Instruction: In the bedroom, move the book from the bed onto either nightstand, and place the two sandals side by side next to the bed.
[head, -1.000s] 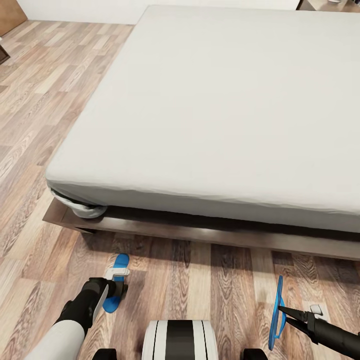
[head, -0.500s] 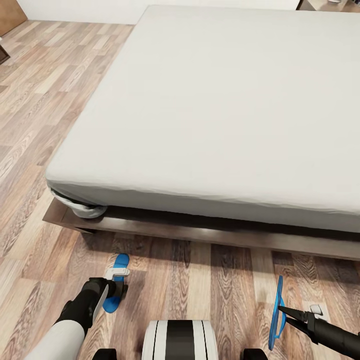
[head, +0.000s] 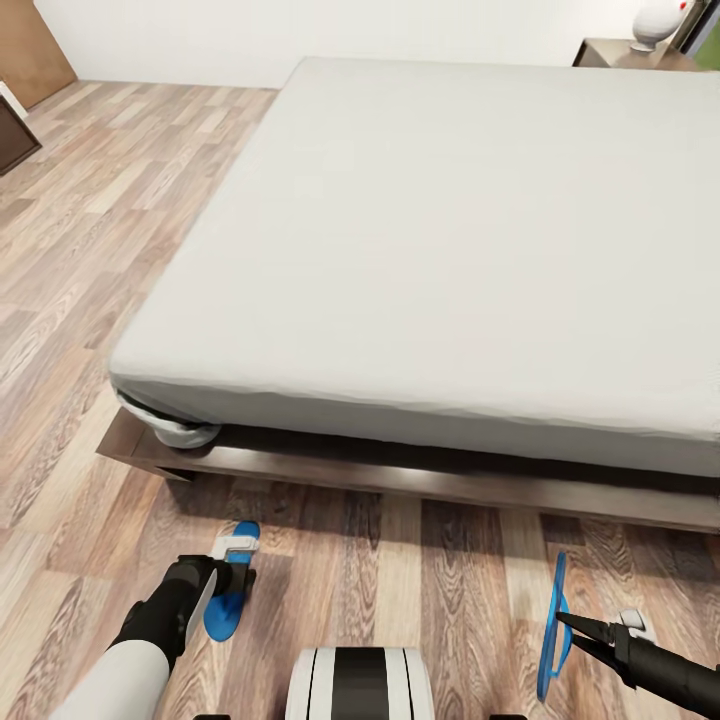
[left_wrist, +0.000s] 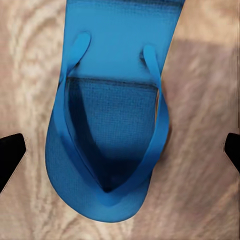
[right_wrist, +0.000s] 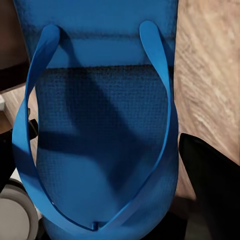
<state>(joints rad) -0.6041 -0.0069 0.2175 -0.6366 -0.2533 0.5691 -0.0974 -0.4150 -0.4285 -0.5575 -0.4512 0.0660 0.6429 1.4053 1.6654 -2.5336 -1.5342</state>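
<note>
One blue sandal (head: 222, 615) lies flat on the wood floor just before the bed (head: 450, 250). My left gripper (head: 236, 565) hovers open right over it. In the left wrist view that sandal (left_wrist: 112, 125) lies strap side up between the two spread black fingertips (left_wrist: 11, 155). A second blue sandal (head: 552, 625) hangs on edge above the floor, with my right gripper (head: 566, 622) shut on it. Close up, this sandal (right_wrist: 100, 125) has a black finger (right_wrist: 210, 190) beside it. A nightstand (head: 615, 52) stands at the bed's far right corner. The book is out of view.
The bed's dark wooden frame (head: 400, 478) juts out low over the floor ahead of both arms. A white round ornament sits on the nightstand. A wooden door (head: 30, 45) and a dark piece of furniture (head: 15, 135) stand far left. My base (head: 360, 685) is between the arms.
The head view has shifted, so the bed sits lower in the picture and the far wall and nightstand now show. Both arms and sandals hold their places.
</note>
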